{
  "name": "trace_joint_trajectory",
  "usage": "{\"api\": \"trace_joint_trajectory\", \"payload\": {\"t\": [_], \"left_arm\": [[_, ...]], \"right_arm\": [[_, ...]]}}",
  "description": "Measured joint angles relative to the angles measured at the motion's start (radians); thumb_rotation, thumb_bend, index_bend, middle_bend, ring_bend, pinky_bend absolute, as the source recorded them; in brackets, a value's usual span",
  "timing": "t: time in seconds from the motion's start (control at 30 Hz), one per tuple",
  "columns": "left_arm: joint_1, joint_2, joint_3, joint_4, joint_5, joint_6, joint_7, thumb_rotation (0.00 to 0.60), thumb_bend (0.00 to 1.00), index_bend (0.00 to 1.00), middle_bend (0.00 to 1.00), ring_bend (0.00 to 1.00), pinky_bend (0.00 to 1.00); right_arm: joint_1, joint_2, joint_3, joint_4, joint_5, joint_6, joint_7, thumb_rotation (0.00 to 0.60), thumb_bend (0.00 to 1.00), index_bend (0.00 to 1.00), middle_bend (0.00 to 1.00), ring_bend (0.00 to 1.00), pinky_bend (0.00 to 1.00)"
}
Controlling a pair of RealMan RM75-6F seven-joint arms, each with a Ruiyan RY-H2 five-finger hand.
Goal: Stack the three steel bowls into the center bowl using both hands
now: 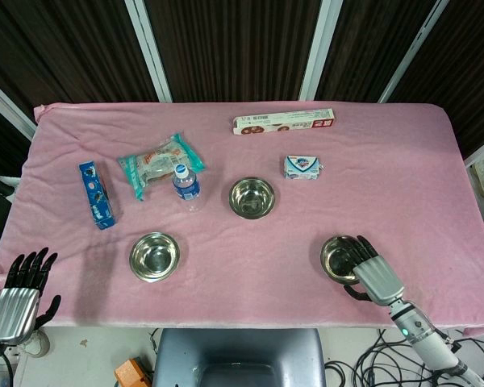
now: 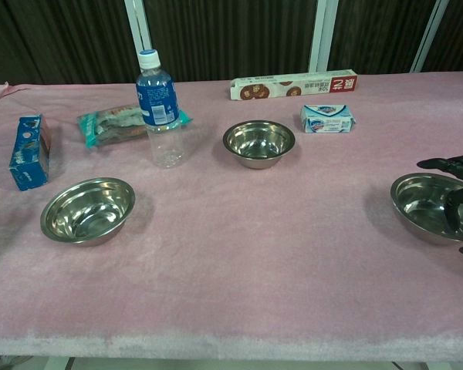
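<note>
Three steel bowls rest on the pink cloth. The center bowl (image 1: 252,197) (image 2: 258,142) is empty. The left bowl (image 1: 154,256) (image 2: 87,210) sits near the front edge, with nothing touching it. My right hand (image 1: 367,266) (image 2: 459,193) lies over the right side of the right bowl (image 1: 337,258) (image 2: 428,206): its fingers reach across the rim and into the bowl, and the thumb stays apart by the near rim. That bowl is still flat on the cloth. My left hand (image 1: 20,294) hangs off the table's front left corner with its fingers spread, holding nothing.
A water bottle (image 1: 186,185) (image 2: 159,108) stands upright left of the center bowl. Around it lie a snack bag (image 1: 157,164), a blue cookie box (image 1: 96,194), a soap pack (image 1: 302,168) and a long box (image 1: 283,122) at the back.
</note>
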Motion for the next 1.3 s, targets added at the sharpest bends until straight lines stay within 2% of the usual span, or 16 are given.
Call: {"api": "trace_joint_trajectory", "payload": {"t": [0.33,0.4,0.63,0.9,1.03,1.3], "left_arm": [[-0.004,0.004,-0.003,-0.004,-0.002,-0.004,-0.003,0.600,0.36,0.00,0.00,0.00,0.00],[-0.004,0.003,-0.003,-0.003,-0.001,-0.003,-0.001,0.600,0.36,0.00,0.00,0.00,0.00],[0.000,0.007,-0.001,-0.001,0.002,0.006,-0.014,0.600,0.36,0.00,0.00,0.00,0.00],[0.003,0.008,0.001,0.003,0.007,0.012,-0.022,0.600,0.36,0.00,0.00,0.00,0.00],[0.002,0.005,0.003,0.002,0.007,0.008,-0.013,0.600,0.36,0.00,0.00,0.00,0.00],[0.002,0.006,0.003,0.000,0.004,0.005,-0.013,0.600,0.36,0.00,0.00,0.00,0.00]], "right_arm": [[0.008,-0.001,0.005,0.004,0.014,-0.019,-0.011,0.600,0.42,0.64,0.00,0.00,0.00],[0.012,-0.006,0.007,0.008,0.018,-0.029,-0.012,0.600,0.45,0.66,0.00,0.00,0.00],[0.024,-0.029,0.011,0.033,0.028,-0.049,-0.012,0.600,0.63,0.76,0.02,0.00,0.00],[0.024,-0.022,0.015,0.026,0.017,-0.012,-0.012,0.600,0.64,0.77,0.03,0.00,0.00],[0.038,0.000,0.040,-0.007,0.023,-0.007,-0.031,0.600,0.64,0.76,0.03,0.00,0.00],[0.115,0.075,0.148,-0.132,0.097,-0.065,-0.142,0.600,0.64,0.76,0.03,0.00,0.00]]}}
